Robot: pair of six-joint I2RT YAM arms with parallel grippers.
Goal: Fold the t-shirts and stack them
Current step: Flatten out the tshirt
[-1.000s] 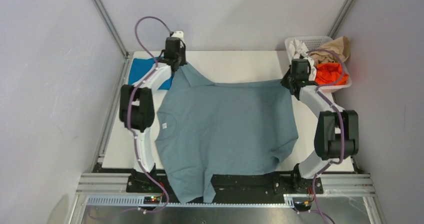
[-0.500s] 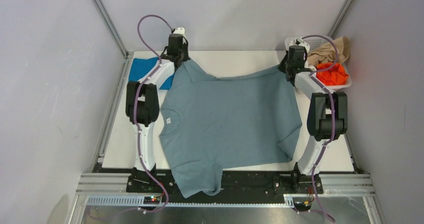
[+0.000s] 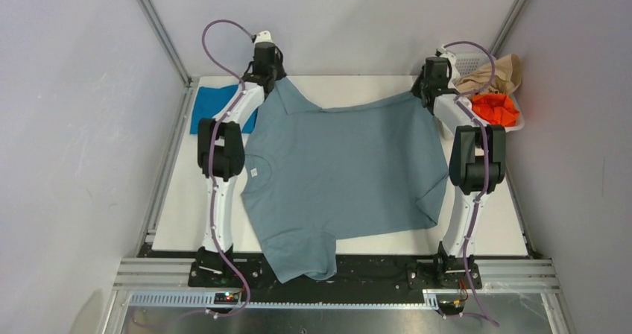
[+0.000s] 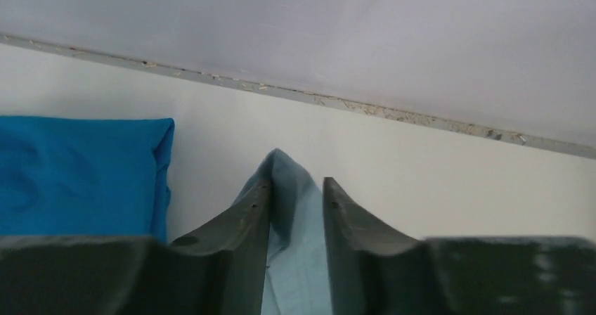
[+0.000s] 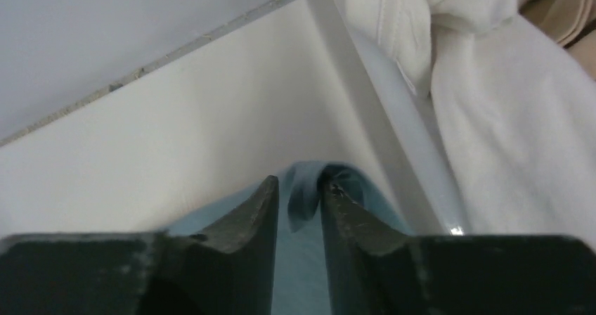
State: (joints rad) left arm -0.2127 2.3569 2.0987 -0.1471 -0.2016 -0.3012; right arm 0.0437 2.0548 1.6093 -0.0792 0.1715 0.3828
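The large grey-blue t-shirt [image 3: 343, 166] lies spread over the table, its white neck label [image 3: 253, 173] on the left and one sleeve hanging over the near edge. My left gripper [image 3: 273, 77] is opening around the shirt's far left corner, whose cloth [image 4: 295, 223] shows between the fingers. My right gripper [image 3: 422, 89] is opening around the far right corner, whose cloth [image 5: 302, 202] shows between the fingers. Both corners are stretched toward the back edge. The brighter blue t-shirt [image 3: 216, 106] lies folded at the far left, and also shows in the left wrist view [image 4: 77, 174].
A white basket [image 3: 514, 129] at the back right holds white [image 5: 492, 83], tan [image 3: 501, 71] and orange [image 3: 495, 109] cloths, close to my right gripper. The back wall [image 3: 335, 21] runs just beyond both grippers.
Both grippers have moved toward the back of the table, drawing the grey-blue shirt away from the near edge. Less of it now hangs over the front.
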